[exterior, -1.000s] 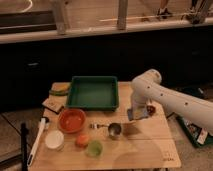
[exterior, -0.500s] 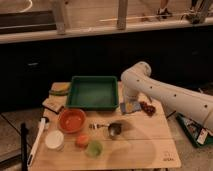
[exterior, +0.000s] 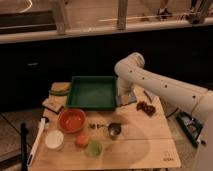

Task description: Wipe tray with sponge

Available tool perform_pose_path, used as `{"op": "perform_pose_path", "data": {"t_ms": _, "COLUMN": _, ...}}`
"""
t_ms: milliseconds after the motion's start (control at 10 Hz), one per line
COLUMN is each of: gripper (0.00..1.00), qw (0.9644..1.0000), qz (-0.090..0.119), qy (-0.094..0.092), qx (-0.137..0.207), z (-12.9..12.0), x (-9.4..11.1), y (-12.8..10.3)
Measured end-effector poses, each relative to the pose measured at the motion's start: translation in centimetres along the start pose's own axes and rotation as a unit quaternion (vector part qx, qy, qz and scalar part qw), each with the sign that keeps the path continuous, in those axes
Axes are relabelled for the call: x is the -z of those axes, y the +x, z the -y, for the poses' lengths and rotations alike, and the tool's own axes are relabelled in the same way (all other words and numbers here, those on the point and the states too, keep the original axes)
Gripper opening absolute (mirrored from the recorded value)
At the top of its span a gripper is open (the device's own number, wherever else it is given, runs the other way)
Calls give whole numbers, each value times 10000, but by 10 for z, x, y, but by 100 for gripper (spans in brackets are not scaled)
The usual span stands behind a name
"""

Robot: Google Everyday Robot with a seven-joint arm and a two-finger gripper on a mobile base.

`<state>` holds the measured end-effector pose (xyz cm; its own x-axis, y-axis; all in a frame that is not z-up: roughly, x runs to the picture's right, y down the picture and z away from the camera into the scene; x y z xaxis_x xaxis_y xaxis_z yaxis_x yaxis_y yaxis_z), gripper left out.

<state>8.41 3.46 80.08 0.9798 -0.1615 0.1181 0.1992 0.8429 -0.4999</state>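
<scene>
Gripper [exterior: 123, 98] low at right wall of tray [exterior: 92, 94], holding bluish sponge [exterior: 131, 99], partly hidden by arm [exterior: 160, 87].

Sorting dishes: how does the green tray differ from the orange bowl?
The tray is rectangular, green, larger; the orange bowl is round, smaller. The tray lies at the back of the table, the bowl before it. Both look empty. The gripper hangs at the tray's right edge.
</scene>
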Motion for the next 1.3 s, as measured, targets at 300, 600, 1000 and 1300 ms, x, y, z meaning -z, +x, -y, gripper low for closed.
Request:
{"op": "perform_pose_path", "data": {"t_ms": 300, "gripper": 4, "qw": 9999, "qz": -60, "qy": 19, "qx": 152, "z": 29, "x": -1, "y": -2}}
{"op": "perform_pose_path", "data": {"t_ms": 600, "gripper": 4, "qw": 9994, "qz": 41, "qy": 29, "qx": 348, "z": 43, "x": -2, "y": -17}}
{"op": "perform_pose_path", "data": {"t_ms": 1000, "gripper": 4, "qw": 9981, "qz": 175, "qy": 42, "qx": 597, "z": 59, "x": -12, "y": -35}}
{"op": "perform_pose_path", "data": {"t_ms": 1300, "gripper": 4, "qw": 9976, "qz": 259, "qy": 48, "qx": 639, "z": 65, "x": -17, "y": -42}}
